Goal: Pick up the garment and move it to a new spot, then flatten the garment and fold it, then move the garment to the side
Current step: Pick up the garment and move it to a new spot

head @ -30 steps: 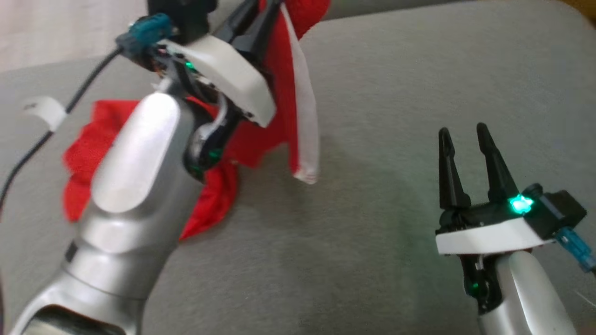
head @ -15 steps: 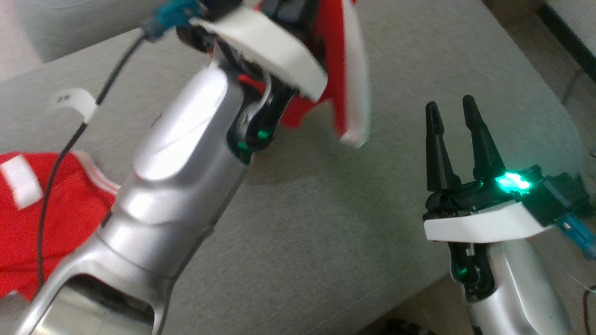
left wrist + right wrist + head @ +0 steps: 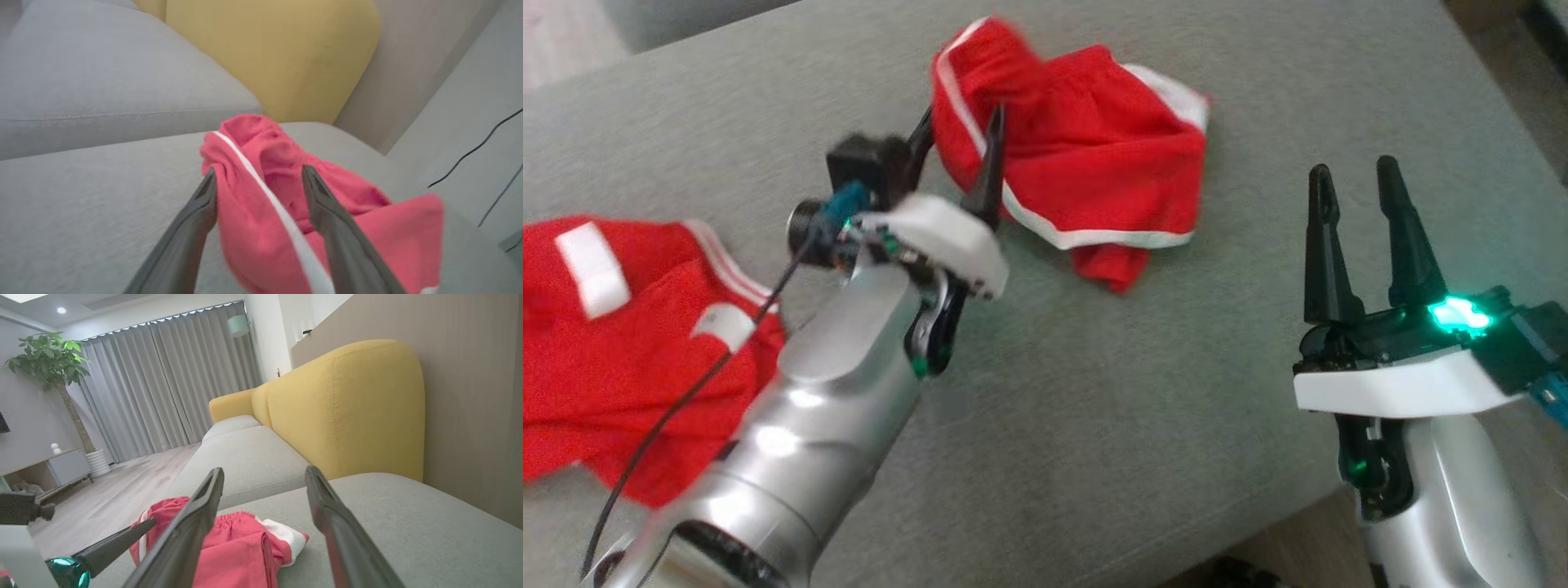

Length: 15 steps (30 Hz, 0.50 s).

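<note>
While the red garment (image 3: 1111, 163) lies crumpled at the far side of the grey cushion (image 3: 1094, 408), the left gripper (image 3: 962, 118) stands unclenched, fingers astride the cloth's edge, and the right gripper (image 3: 1353, 167) hovers spread and empty above the cushion's near right corner.

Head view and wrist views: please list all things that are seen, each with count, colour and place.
seat cushion: one, grey, under both garments
garment: one, red with white trim, crumpled on the seat cushion, far middle
second garment: one, red with white patches, seat cushion's left side
backrest: one, yellow, behind the seat cushion
plant: one, green, beside grey curtains
left gripper: one, dark fingers, open, astride the garment's fold
right gripper: one, dark fingers, open, above the seat cushion's right
</note>
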Tool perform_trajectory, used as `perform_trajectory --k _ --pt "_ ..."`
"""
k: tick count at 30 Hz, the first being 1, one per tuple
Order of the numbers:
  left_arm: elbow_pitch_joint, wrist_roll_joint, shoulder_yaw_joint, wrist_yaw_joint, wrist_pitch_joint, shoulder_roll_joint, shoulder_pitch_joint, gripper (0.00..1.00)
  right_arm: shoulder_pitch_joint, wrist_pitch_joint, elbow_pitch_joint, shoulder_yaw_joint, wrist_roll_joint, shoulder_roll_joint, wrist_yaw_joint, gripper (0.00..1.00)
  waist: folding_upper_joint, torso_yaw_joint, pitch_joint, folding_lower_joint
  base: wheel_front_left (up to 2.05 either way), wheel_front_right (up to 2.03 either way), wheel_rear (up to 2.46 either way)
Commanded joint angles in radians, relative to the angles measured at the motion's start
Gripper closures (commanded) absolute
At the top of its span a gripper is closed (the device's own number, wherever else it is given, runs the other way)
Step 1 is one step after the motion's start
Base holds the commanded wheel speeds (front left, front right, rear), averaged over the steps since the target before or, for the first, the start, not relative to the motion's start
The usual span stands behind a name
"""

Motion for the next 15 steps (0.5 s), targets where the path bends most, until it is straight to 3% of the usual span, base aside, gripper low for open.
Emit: perform_trajectory --k 1,7,15 --pt "-0.004 0.024 0.012 0.0 -0.02 0.018 -0.041 0.0 -0.024 -0.011 -0.031 0.012 -0.014 -0.004 -0.001 0.0 0.0 0.04 0.003 0.0 0.0 0.0 0.0" --pt "0.001 0.083 0.043 -0.006 -0.061 0.04 -0.038 0.0 -0.009 -0.011 -0.018 -0.001 -0.056 -0.004 -0.001 0.0 0.0 0.127 -0.015 0.0 0.0 0.0 0.0" --pt "-0.294 0.283 0.163 0.008 -0.062 0.135 0.132 0.0 0.026 -0.011 0.017 -0.036 -0.12 -0.004 -0.001 0.0 0.0 0.253 -0.07 0.0 0.0 0.0 0.0"
